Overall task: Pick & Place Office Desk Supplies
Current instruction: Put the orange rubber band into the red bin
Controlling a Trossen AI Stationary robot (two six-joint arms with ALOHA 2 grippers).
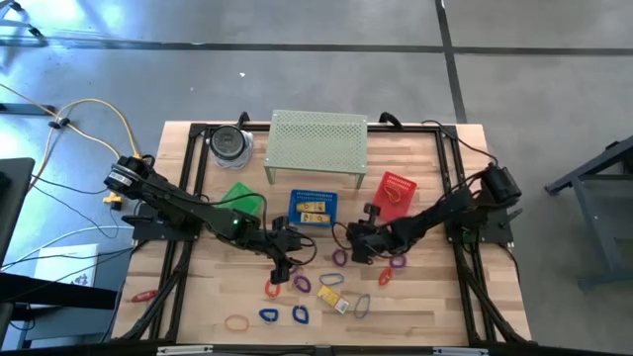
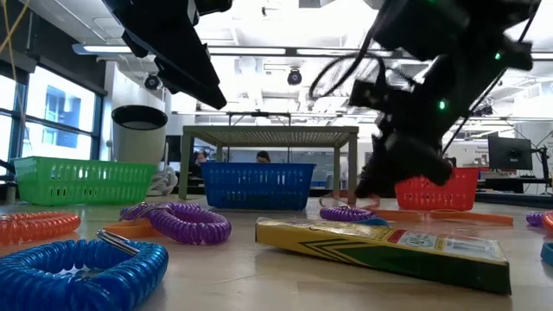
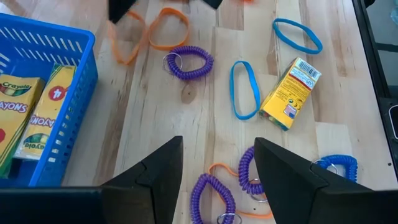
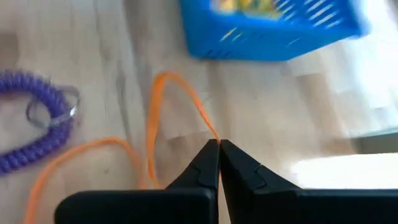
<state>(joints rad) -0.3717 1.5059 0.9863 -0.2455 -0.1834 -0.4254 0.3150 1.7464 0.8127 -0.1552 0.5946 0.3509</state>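
Observation:
Loose supplies lie on the wooden table's near half: purple coil loops (image 3: 188, 61), blue bands (image 3: 244, 89), orange bands, and a yellow crayon box (image 3: 291, 93) on its side. My right gripper (image 4: 217, 142) is low over the table's middle (image 1: 358, 249), shut on an orange band (image 4: 163, 106). My left gripper (image 3: 217, 146) hovers open just left of it (image 1: 285, 265), above purple coils (image 3: 214, 196). Nothing is between its fingers. My right gripper pinches the orange band's edge (image 4: 210, 132) between its two fingertips, only at their free ends. The fingers slant down from the table's right side. The rest of the loop (image 4: 152, 118) trails away from the tips toward the wood, slack.
A blue basket (image 1: 314, 208) holding crayon boxes stands just beyond both grippers, with a green basket (image 1: 242, 201) to its left and a red basket (image 1: 396, 193) to its right. A mesh shelf (image 1: 316, 146) and a jar (image 1: 229, 143) stand at the far edge.

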